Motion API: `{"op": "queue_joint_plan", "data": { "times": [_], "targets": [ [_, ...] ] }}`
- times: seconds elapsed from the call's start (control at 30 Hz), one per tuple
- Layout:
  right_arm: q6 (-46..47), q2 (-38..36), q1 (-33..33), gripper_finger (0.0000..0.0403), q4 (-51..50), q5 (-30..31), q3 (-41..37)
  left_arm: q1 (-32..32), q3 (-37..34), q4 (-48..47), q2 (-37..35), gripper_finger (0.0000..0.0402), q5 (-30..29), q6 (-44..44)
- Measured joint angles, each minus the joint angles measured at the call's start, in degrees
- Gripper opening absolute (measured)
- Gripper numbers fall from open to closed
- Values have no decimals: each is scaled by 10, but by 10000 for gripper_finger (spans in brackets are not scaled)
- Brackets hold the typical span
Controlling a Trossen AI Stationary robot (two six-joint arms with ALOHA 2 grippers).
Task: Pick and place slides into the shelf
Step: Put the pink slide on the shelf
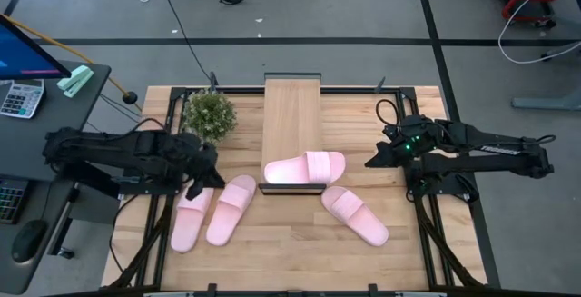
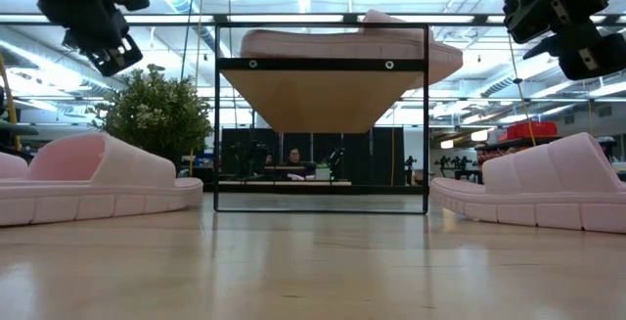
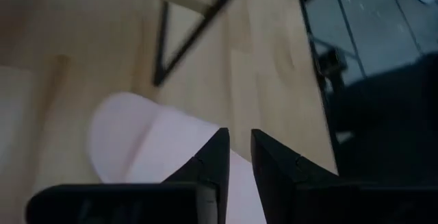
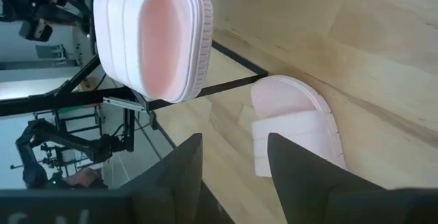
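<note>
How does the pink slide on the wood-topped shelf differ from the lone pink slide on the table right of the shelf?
The pink foam slide on the shelf rests raised on the light wood plank of the black-framed shelf; the lone pink slide on the table lies on the tabletop. The shelf slide lies crosswise, overhanging the plank's right side; the table slide lies diagonally. The shelf slide sits at the plank's near end; the table slide sits apart, below the right gripper. Both are alike: light pink, wide-strapped.

Two black jointed arms [image 1: 118, 156], the right seemingly green-lit.
</note>
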Motion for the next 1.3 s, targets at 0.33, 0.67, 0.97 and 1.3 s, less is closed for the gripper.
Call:
{"op": "queue_joint_plan", "data": {
  "times": [0.33, 0.67, 0.97, 1.3],
  "targets": [
    [-14, 0, 0, 165, 0, 22, 0, -95, 0, 4, 16, 27, -39, -46],
    [-51, 0, 0, 164, 0, 31, 0, -228, 5, 20, 26, 14, -198, -136],
    [-104, 0, 0, 165, -5, 14, 0, -305, 101, 9, 122, 10, -311, -106],
    [-186, 0, 0, 165, -9, 1, 0, -332, 122, -74, 274, 25, -346, -134]
  ]
}}
